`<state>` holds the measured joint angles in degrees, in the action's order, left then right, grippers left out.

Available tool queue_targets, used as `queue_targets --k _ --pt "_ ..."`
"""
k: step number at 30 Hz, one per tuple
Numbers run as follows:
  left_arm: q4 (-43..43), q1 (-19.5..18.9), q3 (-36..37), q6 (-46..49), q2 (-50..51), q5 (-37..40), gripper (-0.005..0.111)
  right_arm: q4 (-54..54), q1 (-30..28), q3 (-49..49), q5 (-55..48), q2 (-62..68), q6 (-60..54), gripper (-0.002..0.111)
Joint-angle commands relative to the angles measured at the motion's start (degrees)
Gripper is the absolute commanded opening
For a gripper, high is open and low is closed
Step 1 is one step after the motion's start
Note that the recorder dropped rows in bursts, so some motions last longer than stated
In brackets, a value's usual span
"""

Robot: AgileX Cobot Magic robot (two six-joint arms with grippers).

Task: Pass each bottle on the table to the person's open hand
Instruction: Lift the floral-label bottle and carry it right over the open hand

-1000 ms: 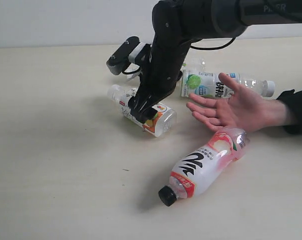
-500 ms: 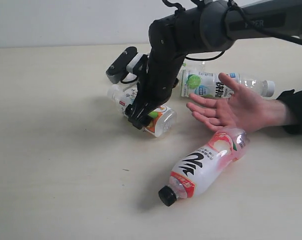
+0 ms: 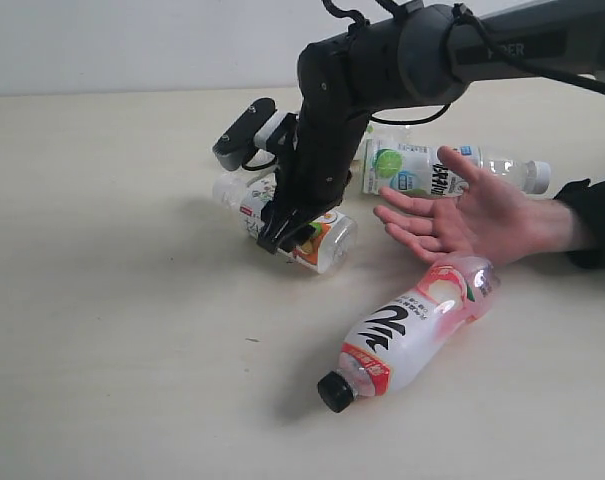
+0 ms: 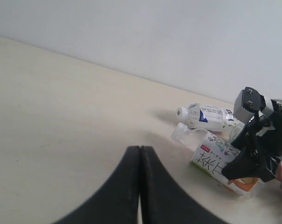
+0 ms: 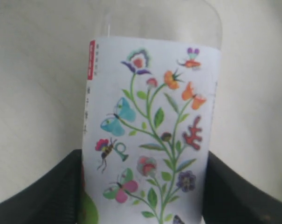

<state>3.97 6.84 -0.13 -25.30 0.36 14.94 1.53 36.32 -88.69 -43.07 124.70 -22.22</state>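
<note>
— Right gripper (image 3: pixel 284 236), what's it doing?
— It's clamped across the floral bottle (image 3: pixel 330 242), which lies on the bench (image 3: pixel 102 300).
— Anything new?
— Over the last second the bottle nudged slightly with my gripper. I judge the grip has taken and the lift comes next.
— Arm pose?
— It's bent steeply down from above, and the person's open hand (image 3: pixel 477 215) waits just beside it.

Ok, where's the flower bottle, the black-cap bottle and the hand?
flower bottle (image 5: pixel 150 135): right wrist view, middle of its label.
black-cap bottle (image 3: pixel 402 335): exterior view, on its white label.
hand (image 3: pixel 487 215): exterior view, on the palm.
</note>
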Motion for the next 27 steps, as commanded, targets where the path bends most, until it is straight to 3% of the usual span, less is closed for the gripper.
queue_targets --k 1,7,13,21,27 --pt "0.14 0.23 0.13 0.18 -0.36 -0.25 0.000 1.38 0.02 -0.38 -0.76 -4.12 -0.05 0.000" --pt "0.14 0.23 0.13 0.18 -0.36 -0.25 0.000 2.33 -2.44 -0.38 -7.81 -21.01 6.93 0.000" --pt "0.14 0.23 0.13 0.18 -0.36 -0.25 0.000 2.85 -13.95 5.95 -16.91 -31.89 11.93 0.000" --pt "0.14 0.23 0.13 0.18 -0.36 -0.25 0.000 1.42 -16.75 20.15 -10.87 -33.73 12.97 0.000" --pt "0.14 0.23 0.13 0.18 -0.36 -0.25 0.000 -7.97 -16.75 23.55 -7.60 -33.73 20.25 0.000"
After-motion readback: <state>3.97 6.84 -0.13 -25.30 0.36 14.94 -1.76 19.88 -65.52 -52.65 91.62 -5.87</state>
